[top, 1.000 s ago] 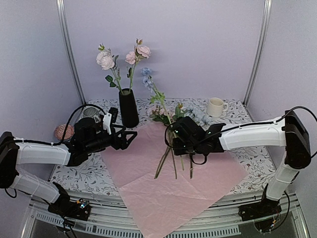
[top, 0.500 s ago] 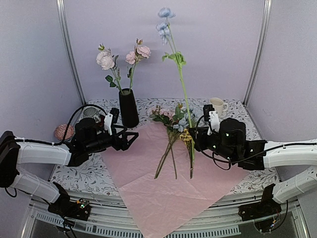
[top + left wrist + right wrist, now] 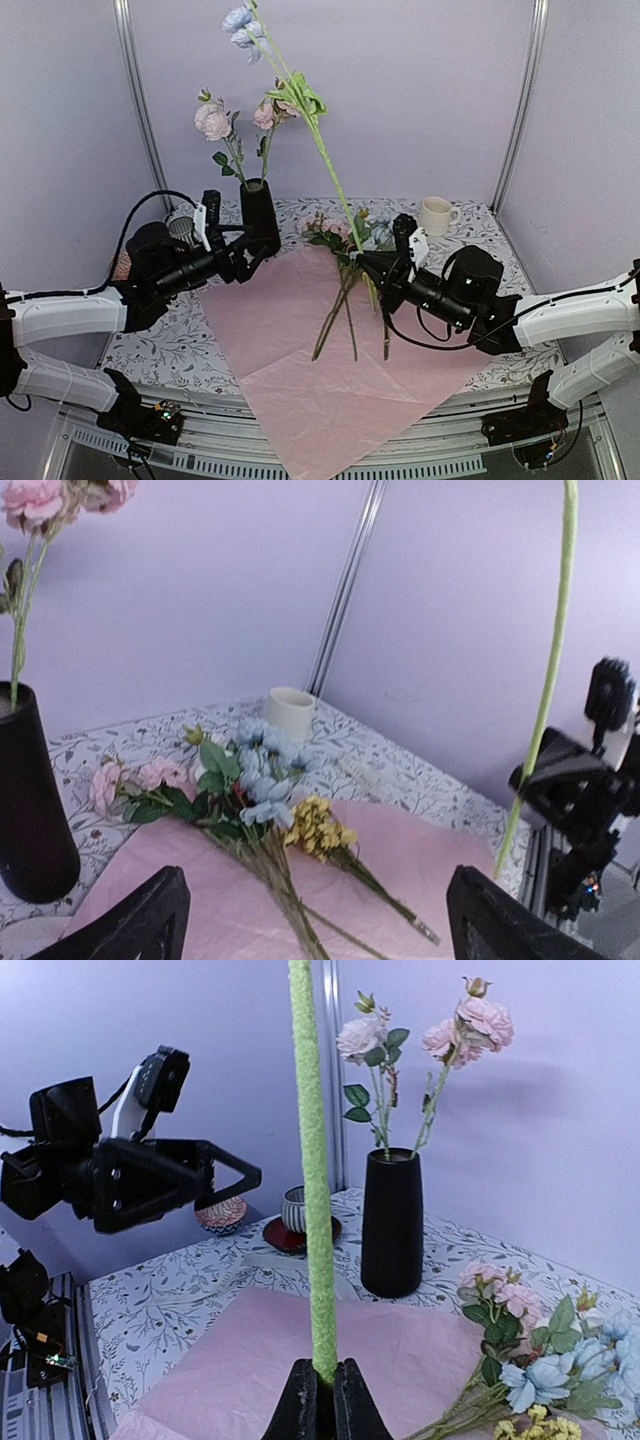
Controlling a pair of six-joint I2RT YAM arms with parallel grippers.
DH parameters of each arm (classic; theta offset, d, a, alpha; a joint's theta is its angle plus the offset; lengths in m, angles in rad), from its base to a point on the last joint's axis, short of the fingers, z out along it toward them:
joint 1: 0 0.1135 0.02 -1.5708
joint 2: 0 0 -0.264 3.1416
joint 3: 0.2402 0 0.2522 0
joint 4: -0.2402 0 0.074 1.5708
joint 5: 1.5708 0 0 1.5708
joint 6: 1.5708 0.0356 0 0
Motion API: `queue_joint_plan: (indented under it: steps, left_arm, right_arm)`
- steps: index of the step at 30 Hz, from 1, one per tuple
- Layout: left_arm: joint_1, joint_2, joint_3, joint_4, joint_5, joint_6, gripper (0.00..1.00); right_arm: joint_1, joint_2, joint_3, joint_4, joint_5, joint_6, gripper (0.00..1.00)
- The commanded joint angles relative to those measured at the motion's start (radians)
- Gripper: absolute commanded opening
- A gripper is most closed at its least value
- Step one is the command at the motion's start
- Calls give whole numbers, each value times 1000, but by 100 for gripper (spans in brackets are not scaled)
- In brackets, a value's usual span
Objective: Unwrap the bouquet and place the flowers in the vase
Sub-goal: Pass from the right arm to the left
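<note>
Blue flower's stem (image 3: 312, 1210) stands upright, leaning toward the vase (image 3: 392, 1222). The right gripper (image 3: 320, 1385) is pinched on its base. The left gripper (image 3: 318, 920) is spread wide, empty, near the vase. The stem looks light, thin and top-heavy, so this low hold will probably let it sway. Some other flowers (image 3: 345, 235) lie on the paper (image 3: 290, 330).

Lab test booth: plain lilac backdrop panels (image 3: 400, 100), aluminium corner posts (image 3: 140, 110), two robot arms (image 3: 70, 310) bolted to floral-cloth counter (image 3: 175, 345).

vase (image 3: 260, 222) black | stem (image 3: 312, 1210) green | wrapping paper (image 3: 300, 350) pink | table (image 3: 160, 348) white floral | mug (image 3: 434, 215) cream
</note>
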Motion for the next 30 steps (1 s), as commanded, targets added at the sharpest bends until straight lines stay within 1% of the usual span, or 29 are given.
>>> queue_joint_plan:
  steps: [1, 4, 7, 9, 11, 15, 18, 21, 25, 30]
  left_arm:
    - [-18, -25, 29, 103, 38, -102, 93]
    - [-18, 9, 27, 207, 93, -171, 98]
    - [-22, 43, 28, 291, 85, -209, 98]
    - [-26, 67, 37, 349, 103, -217, 98]
    - [-35, 105, 52, 392, 148, -216, 98]
    - [-65, 168, 57, 493, 212, -215, 96]
    - [-81, 197, 43, 585, 244, -221, 96]
    - [-91, 211, 44, 661, 269, -232, 93]
    - [-103, 221, 70, 715, 326, -231, 91]
    - [-112, 222, 108, 711, 329, -219, 91]
  right_arm:
    - [3, 53, -91, 250, -177, -36, 4]
    - [3, 127, -179, 464, -219, -38, 3]
    - [2, 221, -245, 674, -237, -37, 3]
    - [2, 277, -263, 747, -238, -36, 3]
    - [3, 308, -257, 756, -245, -30, 2]
    - [3, 333, -231, 713, -256, 10, 2]
    - [3, 346, -219, 701, -260, 13, 3]
    - [2, 354, -205, 678, -272, 16, 3]
    - [3, 356, -198, 668, -288, 23, 3]
    - [3, 359, -186, 640, -299, 25, 3]
